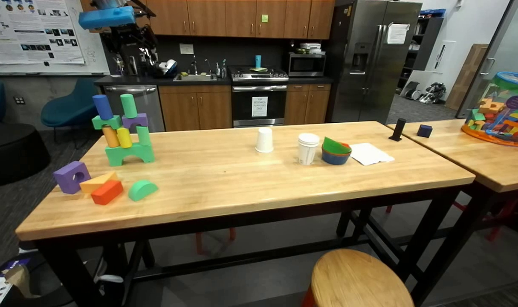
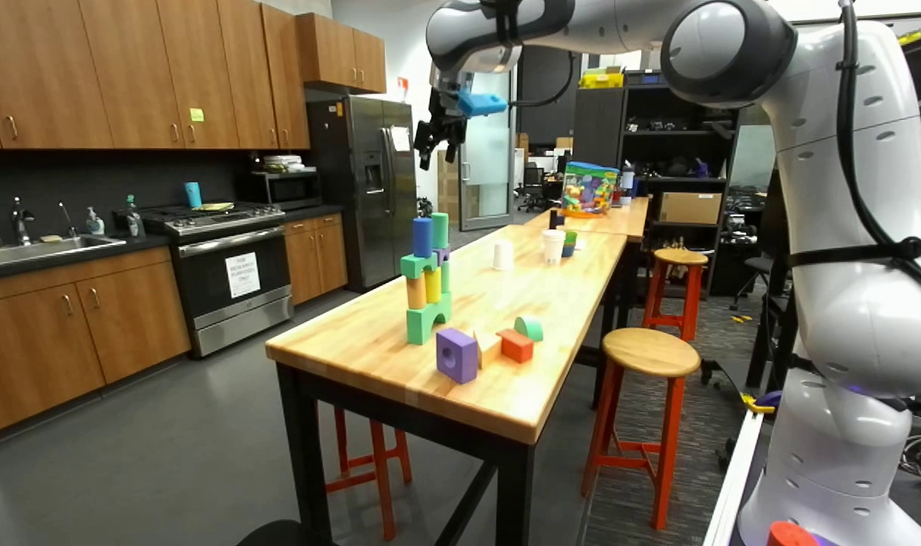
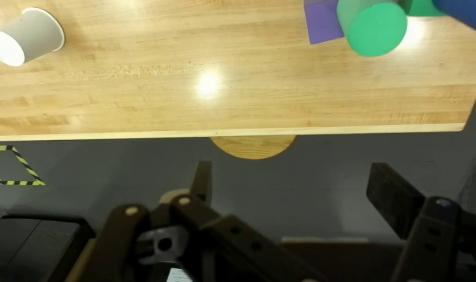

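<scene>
1. Presently, my pincer [image 3: 290,180] hangs wide and empty, higher than the tower [image 1: 124,137].
2. I see the tower upright on the table [image 1: 207,183].
3. Loose blocks [image 1: 107,192] lie near the tower, cups [image 1: 308,150] well apart.

In an exterior view the camera looks over a near stool [image 1: 363,277], off the long side of the tabletop [image 1: 224,187], facing across it to the stove [image 1: 260,92]. In an exterior view the camera stands off the tabletop's short end looking lengthwise, robot arm [image 2: 831,159] near at frame right, refrigerator [image 2: 369,193] farther off. Both exterior views share the tabletop, stove, refrigerator and block tower [image 2: 431,277]. The wrist view, close behind the tool [image 3: 290,178], faces steeply down over the tabletop's edge to the floor [image 3: 104,168]; it shares the tower's top and a white cup [image 3: 32,35] with both.
</scene>
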`<action>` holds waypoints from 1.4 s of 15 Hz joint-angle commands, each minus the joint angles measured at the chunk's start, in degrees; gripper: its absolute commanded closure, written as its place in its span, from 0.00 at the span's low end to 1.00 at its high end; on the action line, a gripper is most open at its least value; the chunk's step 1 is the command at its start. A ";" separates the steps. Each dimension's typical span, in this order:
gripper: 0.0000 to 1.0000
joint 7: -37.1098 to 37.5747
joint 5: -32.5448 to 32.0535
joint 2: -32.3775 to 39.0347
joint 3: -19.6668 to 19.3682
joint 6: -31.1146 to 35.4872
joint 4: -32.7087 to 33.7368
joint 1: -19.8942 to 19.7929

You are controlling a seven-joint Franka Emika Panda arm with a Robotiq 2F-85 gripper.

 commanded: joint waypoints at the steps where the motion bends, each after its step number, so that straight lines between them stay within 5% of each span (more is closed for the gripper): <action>1: 0.00 -7.14 1.38 -4.51 0.55 -5.38 -3.11 -0.75; 6: 0.00 -20.89 0.60 -9.46 0.32 -18.40 -5.35 -1.31; 9: 0.00 -30.91 -0.15 -14.11 0.05 -14.38 -13.80 -1.93; 10: 0.00 -25.91 0.34 -9.73 0.02 -17.25 -6.45 -1.46; 21: 0.00 -27.32 0.86 -15.46 0.08 -12.80 -17.63 -2.46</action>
